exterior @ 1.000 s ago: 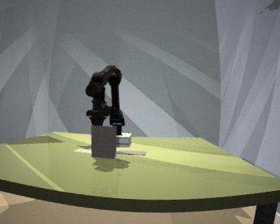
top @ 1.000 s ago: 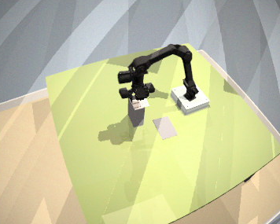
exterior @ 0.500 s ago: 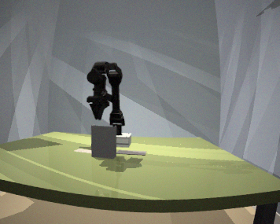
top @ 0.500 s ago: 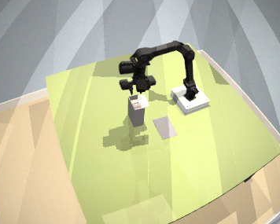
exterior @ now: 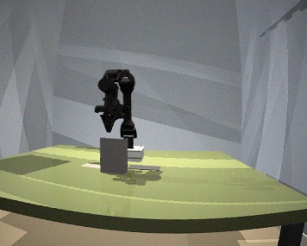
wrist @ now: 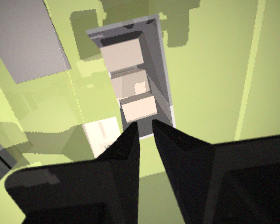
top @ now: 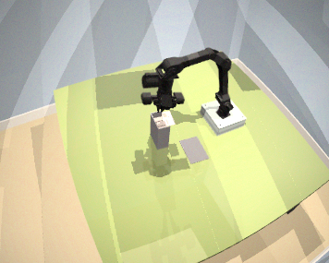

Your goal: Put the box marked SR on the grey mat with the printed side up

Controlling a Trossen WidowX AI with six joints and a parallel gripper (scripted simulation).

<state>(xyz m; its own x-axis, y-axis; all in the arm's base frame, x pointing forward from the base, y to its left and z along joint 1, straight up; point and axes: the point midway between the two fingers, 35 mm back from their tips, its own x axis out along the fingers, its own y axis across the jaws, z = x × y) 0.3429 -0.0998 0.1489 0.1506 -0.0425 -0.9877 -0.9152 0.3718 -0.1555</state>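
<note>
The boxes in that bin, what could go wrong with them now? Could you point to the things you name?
The three boxes [wrist: 122, 53] [wrist: 131, 84] [wrist: 139, 108] stand close together in the bin [top: 160, 137] [exterior: 114, 155] [wrist: 166, 65], so the gripper [top: 160, 111] [exterior: 109, 131] [wrist: 144, 125] might bump a neighbour. No code can be read from here, so it could pick the wrong box. The bin is tall and narrow, so a knock might tip it.

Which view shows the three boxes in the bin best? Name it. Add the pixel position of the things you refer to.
The wrist view: it looks into the bin [top: 160, 136] [exterior: 114, 156] [wrist: 166, 75], separating all three box [wrist: 122, 53] tops. The top view shows them small and crowded; the exterior view shows only the bin's outer wall.
</note>
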